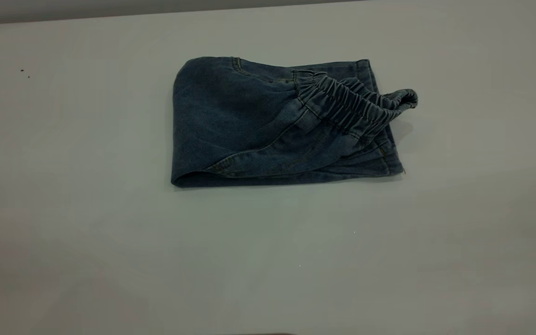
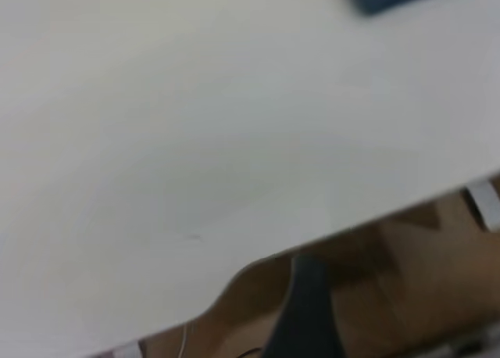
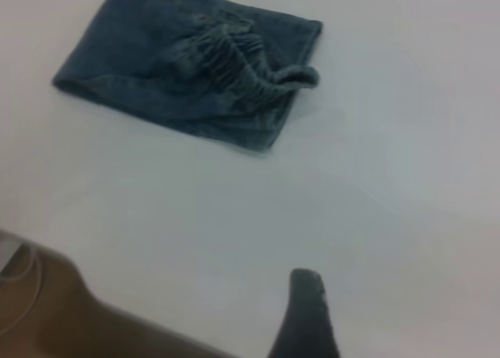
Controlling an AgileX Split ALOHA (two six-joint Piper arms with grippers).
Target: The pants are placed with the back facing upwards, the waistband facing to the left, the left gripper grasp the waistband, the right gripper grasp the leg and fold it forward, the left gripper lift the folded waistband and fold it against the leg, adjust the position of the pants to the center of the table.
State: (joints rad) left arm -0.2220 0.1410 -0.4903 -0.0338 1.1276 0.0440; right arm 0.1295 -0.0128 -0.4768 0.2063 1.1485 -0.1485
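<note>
Only one dark fingertip (image 2: 308, 311) of the left gripper showed in its wrist view, out past the table's edge over a brown floor, so whether that claw was open or closed could not be told. It held nothing visible and touched nothing. The right gripper likewise showed a single dark fingertip (image 3: 306, 315) in its own wrist view, poised over the bare table (image 3: 375, 186) near its edge and well apart from the cloth; its state could not be told either. Neither gripper appeared in the exterior view.

Farther out, the pants (image 1: 244, 121) lay folded into a compact rectangle on the table (image 1: 86, 232), a little above the middle of the exterior view, with nothing holding them. The rounded fold ran along the bundle's left side in that view. The waistband (image 1: 356, 104) lay ruffled on top toward the right side, running diagonally, and its end curled up in a loop past the bundle's right edge. A stitched hem (image 1: 386, 160) showed underneath at the lower right corner.
</note>
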